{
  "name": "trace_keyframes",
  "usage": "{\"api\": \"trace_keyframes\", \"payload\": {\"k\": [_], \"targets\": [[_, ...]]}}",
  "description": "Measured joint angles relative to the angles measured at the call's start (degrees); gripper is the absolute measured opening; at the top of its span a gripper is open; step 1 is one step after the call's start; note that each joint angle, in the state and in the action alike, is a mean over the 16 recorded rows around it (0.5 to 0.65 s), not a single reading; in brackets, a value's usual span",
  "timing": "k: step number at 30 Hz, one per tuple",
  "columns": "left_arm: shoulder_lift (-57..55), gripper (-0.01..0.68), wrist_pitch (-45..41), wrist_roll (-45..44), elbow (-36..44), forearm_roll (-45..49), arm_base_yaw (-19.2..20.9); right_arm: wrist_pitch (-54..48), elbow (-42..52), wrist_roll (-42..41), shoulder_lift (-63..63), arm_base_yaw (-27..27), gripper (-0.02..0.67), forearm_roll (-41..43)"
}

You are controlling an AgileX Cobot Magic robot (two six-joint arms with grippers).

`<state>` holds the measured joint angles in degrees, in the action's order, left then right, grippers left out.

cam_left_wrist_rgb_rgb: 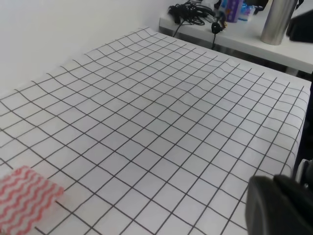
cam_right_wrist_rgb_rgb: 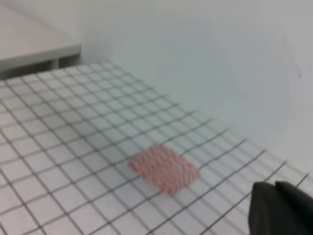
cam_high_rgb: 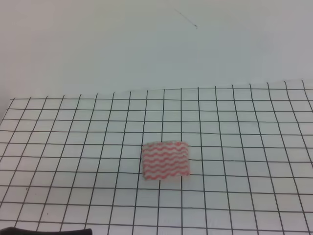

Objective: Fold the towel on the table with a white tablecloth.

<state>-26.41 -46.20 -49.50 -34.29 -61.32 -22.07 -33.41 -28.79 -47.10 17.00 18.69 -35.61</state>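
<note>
Towel lies flat on the tablecloth, a little near of the table's middle, roughly centred left to right in the high view. Pink-red and white wavy stripes run across it. It shows as a small, compact rectangle, edges roughly in line with the grid and covering only a few squares. Nothing is touching it.

Left wrist view: the towel sits at the lower left corner, partly cut off by the frame. A dark part of the left gripper fills the lower right corner, well apart from the cloth; fingers not visible, so cannot tell whether they are spread or pressed together. Beyond the far edge of the table, a white shelf carries a metal cylinder and a tangle of black cables.

Right wrist view, blurred: the towel lies mid-frame. A dark part of the right gripper sits at the lower right, apart from the towel; its state cannot be told either.

High view: a dark sliver at the near left edge, unidentifiable.
</note>
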Motion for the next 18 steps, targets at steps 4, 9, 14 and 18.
{"api": "trace_keyframes", "payload": {"k": [4,9,14,18], "targets": [[0.0,-0.001,-0.62,0.07,-0.01,0.07,0.0,0.21,4.16,-0.11,-2.4,0.0,0.001,0.61],[0.05,-0.001,-0.64,0.13,0.01,0.03,0.01,0.21,8.57,-0.14,-2.88,0.0,0.0,0.8],[0.19,-0.001,-0.14,0.12,0.42,0.78,0.02,0.07,11.79,-0.11,-2.88,0.0,0.0,0.79],[1.26,-0.001,1.18,0.32,1.42,3.76,0.07,-0.14,13.44,-0.07,-2.88,0.0,0.0,0.75]]}}
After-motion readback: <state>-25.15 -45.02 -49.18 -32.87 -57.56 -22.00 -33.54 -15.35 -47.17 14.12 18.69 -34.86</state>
